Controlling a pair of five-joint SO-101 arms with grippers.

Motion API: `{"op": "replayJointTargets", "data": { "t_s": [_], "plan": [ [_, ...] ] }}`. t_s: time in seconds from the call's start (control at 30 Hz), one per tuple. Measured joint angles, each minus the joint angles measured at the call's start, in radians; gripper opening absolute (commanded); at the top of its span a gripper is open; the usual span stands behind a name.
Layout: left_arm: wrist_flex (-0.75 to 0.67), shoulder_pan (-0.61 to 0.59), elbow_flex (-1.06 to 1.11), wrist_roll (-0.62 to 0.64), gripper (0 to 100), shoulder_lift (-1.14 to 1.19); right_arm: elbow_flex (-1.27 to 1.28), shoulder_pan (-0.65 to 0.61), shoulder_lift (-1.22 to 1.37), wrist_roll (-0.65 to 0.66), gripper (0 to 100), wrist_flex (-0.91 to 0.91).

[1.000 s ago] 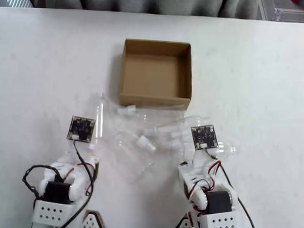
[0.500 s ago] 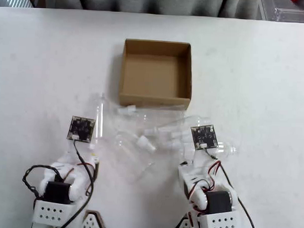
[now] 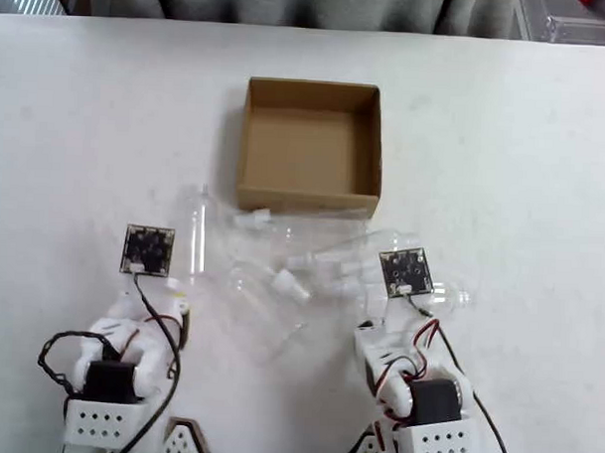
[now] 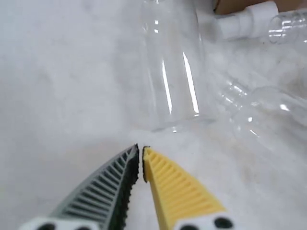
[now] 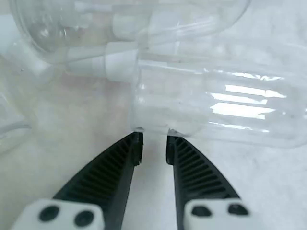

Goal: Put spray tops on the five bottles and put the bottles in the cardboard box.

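Observation:
The open cardboard box (image 3: 310,147) stands mid-table with nothing inside. Before it lie several clear bottles, one slim bottle (image 3: 196,233) at the left, others (image 3: 361,246) in a heap with white spray tops (image 3: 289,286). My left gripper (image 4: 140,151) is shut and holds nothing, its tips just short of a lying bottle's base (image 4: 170,76); a white spray top (image 4: 244,21) lies beyond. My right gripper (image 5: 152,143) stands open by a narrow gap, nothing between, tips at the base of a ribbed clear bottle (image 5: 216,105).
Both arms sit at the near table edge, the left arm (image 3: 148,251) and the right arm (image 3: 405,273). Bare white table (image 3: 504,144) spreads to either side of the box and behind it.
The left arm's wrist has shifted a little to the left and away from the near edge. The right arm and the bottles have not moved.

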Motion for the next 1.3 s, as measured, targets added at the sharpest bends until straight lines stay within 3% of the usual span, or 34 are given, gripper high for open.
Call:
{"op": "replayJointTargets", "data": {
  "t_s": [0.13, 0.37, 0.6, 0.83, 0.97, 1.1, 1.3],
  "plan": [
    [0.015, 0.000, -0.003, 0.000, 2, 0.000, 0.000, 0.000, 0.000, 0.000, 6.6, 0.000],
    [0.160, 0.017, -0.153, -0.035, 2, 0.000, 0.000, 0.000, 0.000, 0.000, 6.7, 0.000],
    [0.140, 0.100, -0.226, -0.146, 2, 0.000, 0.000, 0.000, 0.000, 0.000, 6.7, 0.000],
    [0.120, 0.104, -0.356, -0.150, 3, -0.006, 0.000, 0.000, 0.000, 0.000, 6.7, 0.000],
    [0.087, 0.104, -0.413, -0.150, 11, -0.005, 0.000, 0.000, 0.000, 0.000, 6.7, 0.000],
    [0.064, 0.107, -0.523, -0.143, 24, 0.264, 0.000, 0.000, 0.000, 0.000, 6.7, 0.000],
    [0.061, 0.104, -0.798, 0.026, 26, 0.735, 0.000, 0.000, 0.000, 0.000, 6.7, 0.000]
  ]
}}
